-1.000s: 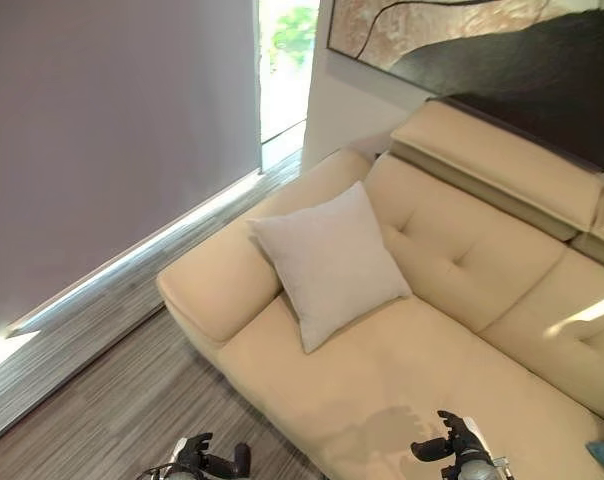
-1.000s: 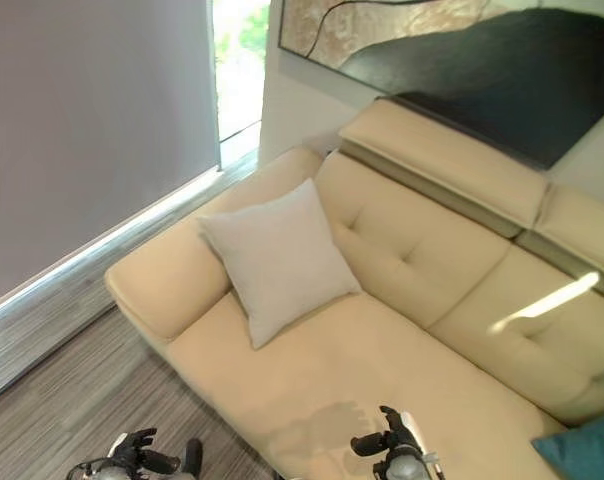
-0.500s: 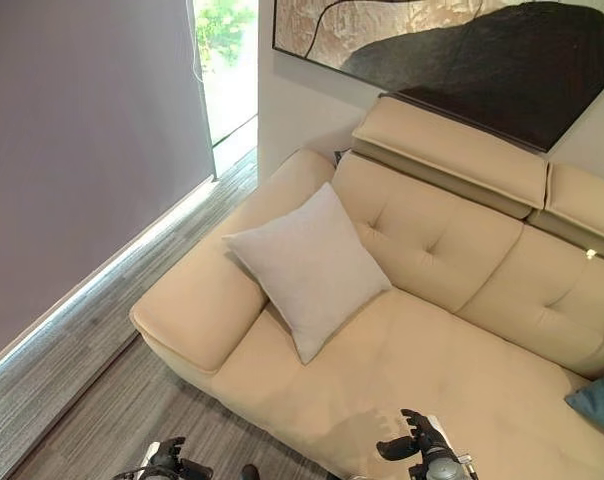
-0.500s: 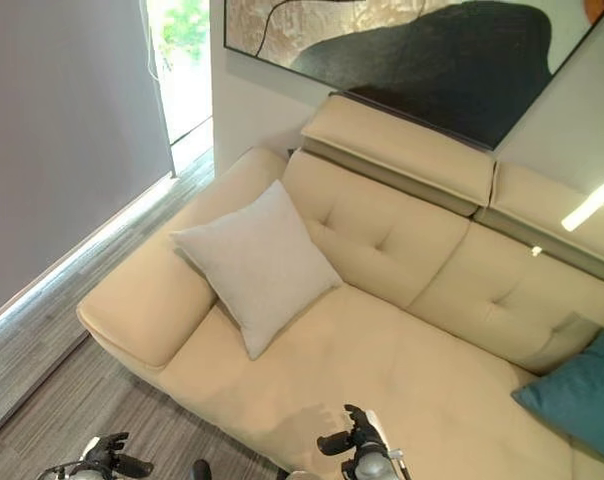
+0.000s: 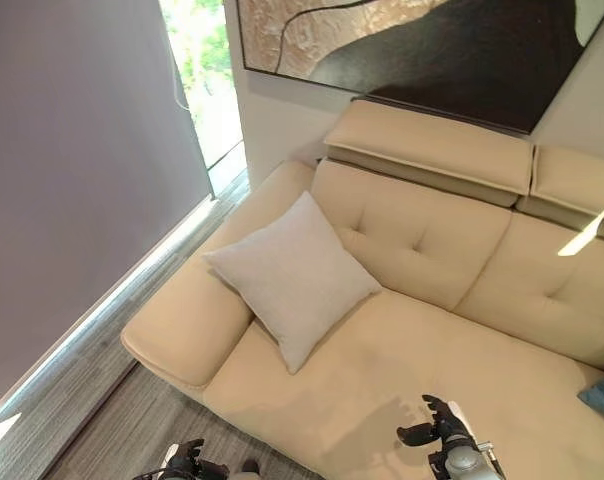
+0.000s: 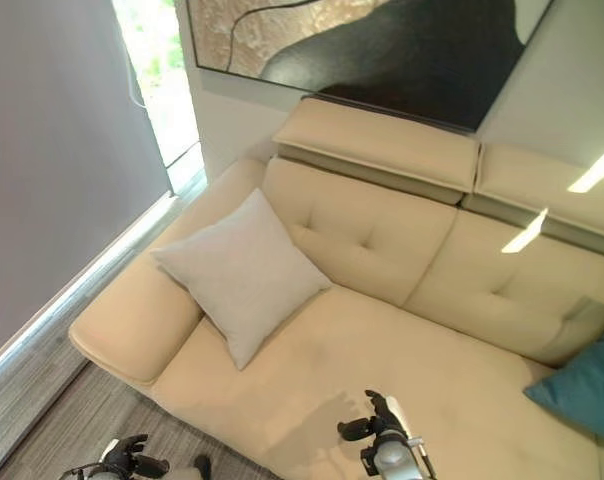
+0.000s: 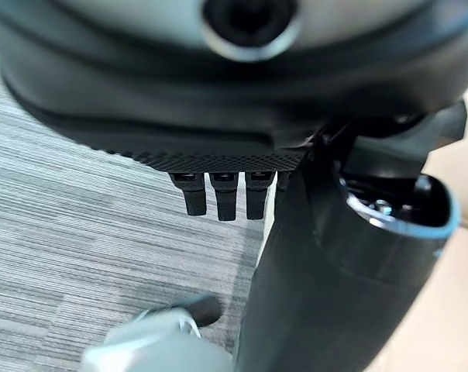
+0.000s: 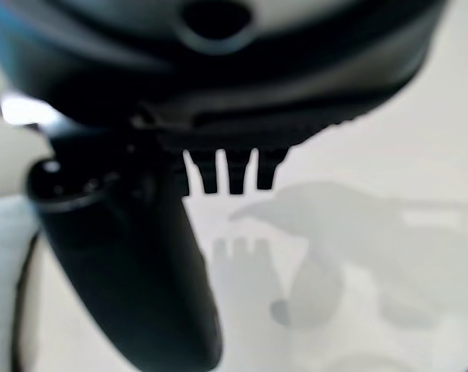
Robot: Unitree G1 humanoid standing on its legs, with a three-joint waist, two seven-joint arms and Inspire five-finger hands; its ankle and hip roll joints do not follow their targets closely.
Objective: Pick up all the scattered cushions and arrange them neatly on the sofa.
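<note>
Sofa [image 5: 452,340] seat lay directly under the right hand [image 5: 430,430], whose fingers were loosely open and held nothing. Ahead of that hand and to its left, a pale cushion [image 5: 292,277] leaned against the backrest beside the armrest. A teal cushion [image 6: 587,385] rested off to its right. The left hand [image 5: 190,462] hung relaxed and empty above the floor [image 5: 132,420].

A large abstract painting [image 5: 412,45] hangs on the wall, a grey roller blind [image 5: 72,170] (drawn down) covers the window above grey striped flooring [image 5: 102,400].
</note>
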